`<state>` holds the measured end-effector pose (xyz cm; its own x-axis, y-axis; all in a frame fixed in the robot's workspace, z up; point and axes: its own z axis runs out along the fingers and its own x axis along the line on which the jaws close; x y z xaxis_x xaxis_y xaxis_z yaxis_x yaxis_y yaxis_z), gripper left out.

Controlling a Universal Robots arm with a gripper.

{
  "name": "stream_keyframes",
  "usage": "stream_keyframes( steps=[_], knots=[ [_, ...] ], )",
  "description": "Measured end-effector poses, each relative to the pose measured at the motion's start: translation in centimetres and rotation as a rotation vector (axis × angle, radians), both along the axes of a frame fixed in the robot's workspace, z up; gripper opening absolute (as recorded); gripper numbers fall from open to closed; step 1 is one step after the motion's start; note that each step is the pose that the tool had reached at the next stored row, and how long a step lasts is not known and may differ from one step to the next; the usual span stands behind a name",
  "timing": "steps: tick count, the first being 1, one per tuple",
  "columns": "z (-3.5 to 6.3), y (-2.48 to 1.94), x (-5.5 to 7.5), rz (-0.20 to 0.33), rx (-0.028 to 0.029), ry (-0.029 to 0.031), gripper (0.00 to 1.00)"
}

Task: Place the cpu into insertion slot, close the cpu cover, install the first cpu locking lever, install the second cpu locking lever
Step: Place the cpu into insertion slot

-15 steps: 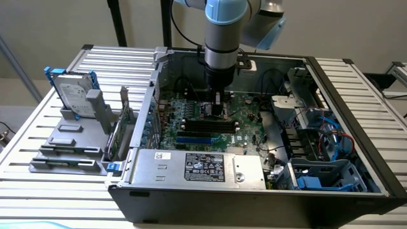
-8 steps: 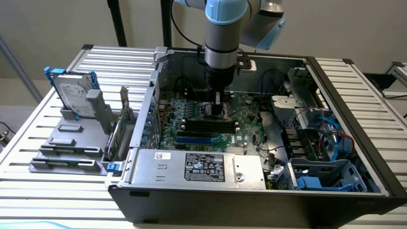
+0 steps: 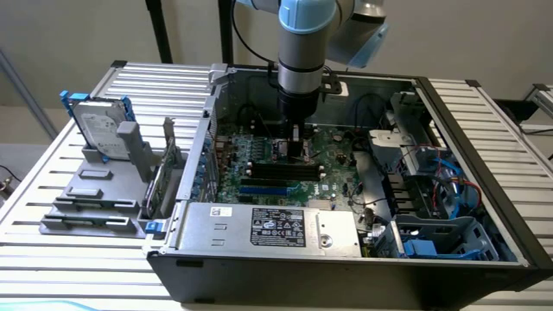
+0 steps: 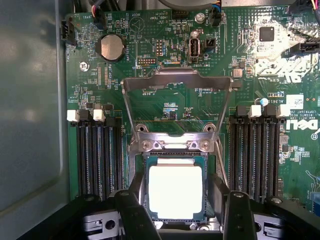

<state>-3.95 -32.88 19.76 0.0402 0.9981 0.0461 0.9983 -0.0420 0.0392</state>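
case (image 3: 259,285): black tower lying on its side on the slatted surface (image 3: 155,78), side panel off, opening facing up
inside case: green motherboard (image 3: 259,152) lying flat on the bottom; silver power supply (image 3: 207,223) sitting along the near edge; blue drive cage (image 3: 441,238) sitting in the near corner on the exterior view's right, blue cables (image 3: 449,178) running just behind it
holder (image 3: 90,194): grey rack sitting on the surface beside the case, on the exterior view's left, carrying a hard drive (image 3: 97,126) standing upright
cpu (image 4: 176,192): lying flat inside the insertion slot (image 4: 175,155), pale top facing up
cpu cover (image 4: 177,79): standing flipped open on its hinge, not lying over the cpu, board showing through its window
fingers (image 4: 220,197): spread wide, straddling the cpu on two opposite sides, gripping nothing
gripper (image 4: 176,176): hovering right over the insertion slot
writing: big white lettering (image 4: 311,125) printed on the motherboard, partly cut off; white sticker (image 4: 295,100) beside it and power supply label (image 3: 278,227) carrying print too small for reading
exterior view giving: arm (image 3: 300,65) reaching straight down into the case, plus the layout of surface, holder and case
wrist view giving: black memory slots (image 4: 95,155) flanking the insertion slot on both sides, coin battery (image 4: 111,47), USB port (image 4: 194,49)
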Motion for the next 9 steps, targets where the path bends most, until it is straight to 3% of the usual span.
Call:
stream_keyframes(
  steps=[4,9],
  knots=[
    [0.06,0.00,0.0,0.000,0.0001,0.0017,0.62],
    [1.05,0.00,0.0,0.000,0.0002,0.0095,0.62]
  ],
)
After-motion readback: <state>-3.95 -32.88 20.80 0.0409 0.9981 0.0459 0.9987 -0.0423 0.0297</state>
